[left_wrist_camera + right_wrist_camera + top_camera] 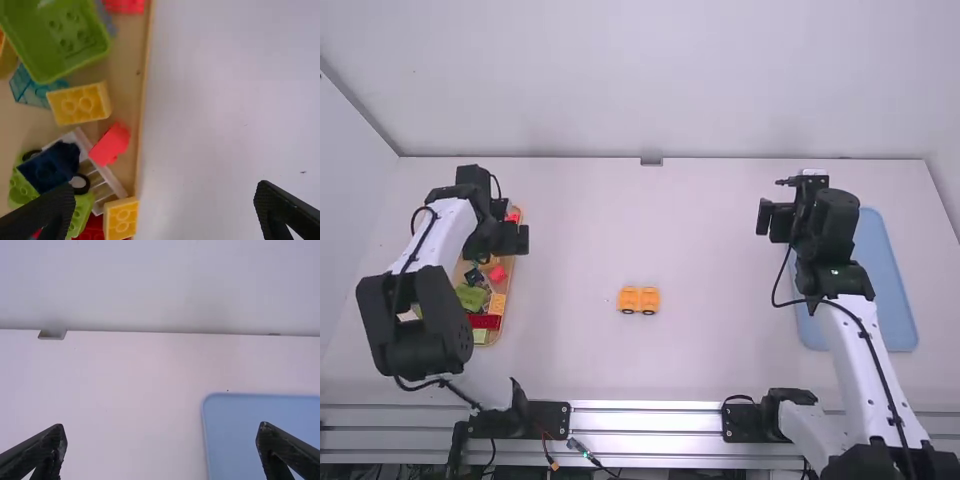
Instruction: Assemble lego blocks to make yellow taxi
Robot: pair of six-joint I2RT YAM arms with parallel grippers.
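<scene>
Over the wooden tray at the left, my left gripper (510,238) hangs above the loose bricks. The left wrist view has my left gripper (167,212) open, a yellow brick (80,103), a red brick (111,144) and a smaller yellow brick (121,218) lying in the tray. An orange-yellow car body with black wheels (639,299) stands alone on the middle of the table. My right gripper (776,220) is beside the blue tray, away from the car body; in the right wrist view my right gripper (162,452) is open, with nothing between its fingers.
The wooden tray (511,290) also holds green, red and dark blue pieces, and a green bin-shaped piece (60,37). The blue tray (892,290) lies at the right, partly behind the right arm. A wall (650,80) stands along the table's far edge.
</scene>
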